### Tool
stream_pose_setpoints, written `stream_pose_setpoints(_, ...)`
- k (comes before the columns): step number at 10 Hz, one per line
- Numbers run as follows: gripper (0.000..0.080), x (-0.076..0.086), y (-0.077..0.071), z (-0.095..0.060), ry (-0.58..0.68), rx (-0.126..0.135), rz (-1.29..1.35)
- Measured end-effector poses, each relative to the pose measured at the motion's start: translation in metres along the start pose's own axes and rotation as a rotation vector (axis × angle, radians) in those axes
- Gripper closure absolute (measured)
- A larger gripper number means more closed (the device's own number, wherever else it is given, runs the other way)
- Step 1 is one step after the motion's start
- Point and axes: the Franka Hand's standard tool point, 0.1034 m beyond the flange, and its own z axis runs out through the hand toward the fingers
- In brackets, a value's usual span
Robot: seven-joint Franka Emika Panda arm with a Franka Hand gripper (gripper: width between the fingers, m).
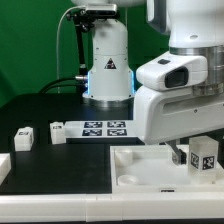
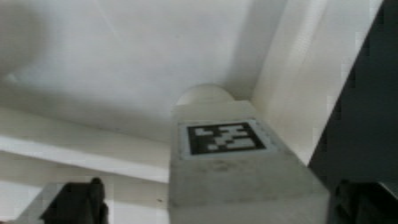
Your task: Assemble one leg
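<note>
Hand (image 2: 210, 205) open around leg (image 2: 228, 150) over tray (image 1: 140, 170)

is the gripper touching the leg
Not touching: in the wrist view the leg is between the open gripper fingertips, not pressed by them.

The leg (image 2: 228, 150) looks like matt white plastic, faintly grainy, with a printed black-and-white marker. The tray (image 1: 135, 165) is smooth white plastic; the table (image 1: 50, 175) is matt black.
</note>
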Motion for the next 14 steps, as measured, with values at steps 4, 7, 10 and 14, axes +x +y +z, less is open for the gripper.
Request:
stream_pose_setpoints(4, 0.0511, 0.0, 0.0002, 0.0, 0.0, 0.0, 0.046)
stream_pose_setpoints(7, 0.0511, 0.0, 0.0008, -0.0001, 0.001, 0.001, 0.292)
stream_pose_setpoints(10, 0.051, 0.0003, 0.0018, 0.0002, 0.008, -0.004, 0.734)
stream_pose_setpoints(14, 0.0509, 0.0002, 0.0024, 0.0001, 0.009, 0.001, 1.226)
